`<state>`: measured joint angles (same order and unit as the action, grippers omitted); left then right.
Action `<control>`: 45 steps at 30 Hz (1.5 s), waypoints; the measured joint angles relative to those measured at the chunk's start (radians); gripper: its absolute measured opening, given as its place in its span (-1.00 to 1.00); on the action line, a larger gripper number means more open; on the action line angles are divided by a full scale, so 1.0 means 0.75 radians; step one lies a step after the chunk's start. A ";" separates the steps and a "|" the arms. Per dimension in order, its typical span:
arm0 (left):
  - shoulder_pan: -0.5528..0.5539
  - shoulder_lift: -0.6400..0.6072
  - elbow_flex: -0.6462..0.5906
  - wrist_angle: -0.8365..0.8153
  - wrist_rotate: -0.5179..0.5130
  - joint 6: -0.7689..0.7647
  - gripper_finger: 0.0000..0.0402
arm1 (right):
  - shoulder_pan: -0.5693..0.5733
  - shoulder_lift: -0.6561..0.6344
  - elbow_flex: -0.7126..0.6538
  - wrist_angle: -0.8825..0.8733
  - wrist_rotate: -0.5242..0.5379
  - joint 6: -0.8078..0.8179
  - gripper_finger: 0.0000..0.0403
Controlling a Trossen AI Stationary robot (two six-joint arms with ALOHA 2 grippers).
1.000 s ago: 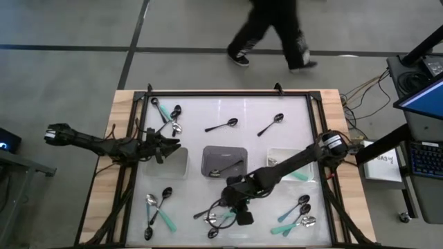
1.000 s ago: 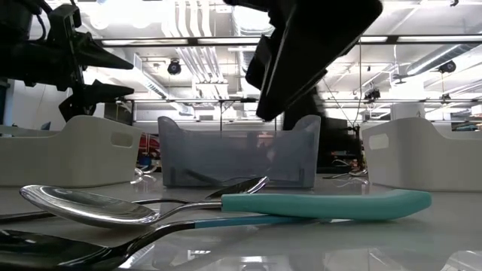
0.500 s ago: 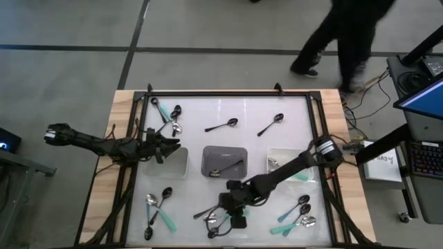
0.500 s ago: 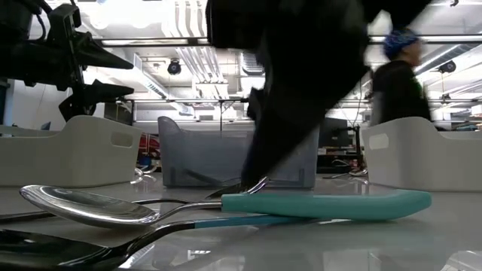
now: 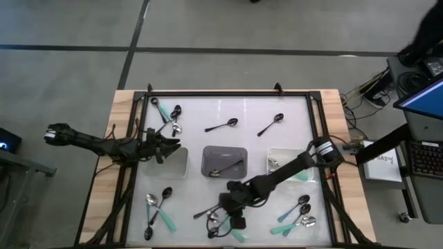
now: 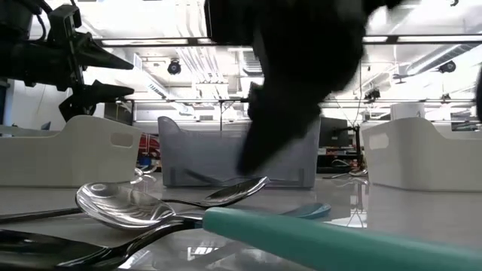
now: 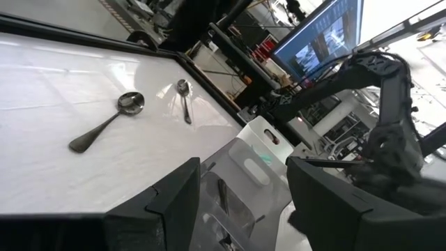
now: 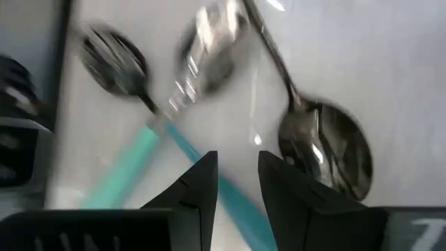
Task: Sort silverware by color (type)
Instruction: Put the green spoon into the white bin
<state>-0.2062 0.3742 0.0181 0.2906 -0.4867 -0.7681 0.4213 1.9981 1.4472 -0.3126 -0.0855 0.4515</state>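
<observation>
My right pincer is down at the spoon pile below the grey tray, half-spread, gripping nothing I can see; left pincer half open.

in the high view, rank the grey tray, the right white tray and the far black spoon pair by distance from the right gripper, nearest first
From the right gripper, near the front edge:
1. Grey tray, mid-table.
2. Right white tray, to the right.
3. Black spoon pair, toward the far edge.

high: overhead, straight down on whole desk | low: desk level, close behind spoon pile | wrist views: forward past own fingers | shared: grey tray
</observation>
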 joint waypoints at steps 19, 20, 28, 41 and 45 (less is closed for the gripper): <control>0.001 0.004 0.000 0.000 0.000 0.000 -0.01 | 0.143 -0.018 0.001 0.125 0.054 0.143 -0.53; 0.000 0.004 0.000 0.000 0.000 0.000 -0.01 | 0.148 -0.018 0.001 0.125 0.055 0.153 -0.53; 0.000 0.009 0.000 0.000 0.000 0.000 -0.01 | 0.195 -0.018 0.001 0.145 0.189 0.227 -0.53; 0.001 0.008 0.000 -0.001 0.000 0.000 -0.01 | 0.253 0.055 0.004 0.207 0.349 0.397 -0.53; 0.000 0.008 0.000 0.000 0.000 0.000 -0.01 | 0.255 0.065 0.004 0.232 0.358 0.422 -0.53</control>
<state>-0.2060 0.3803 0.0181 0.2905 -0.4866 -0.7681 0.6128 2.0467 1.4502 -0.1389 0.1827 0.7680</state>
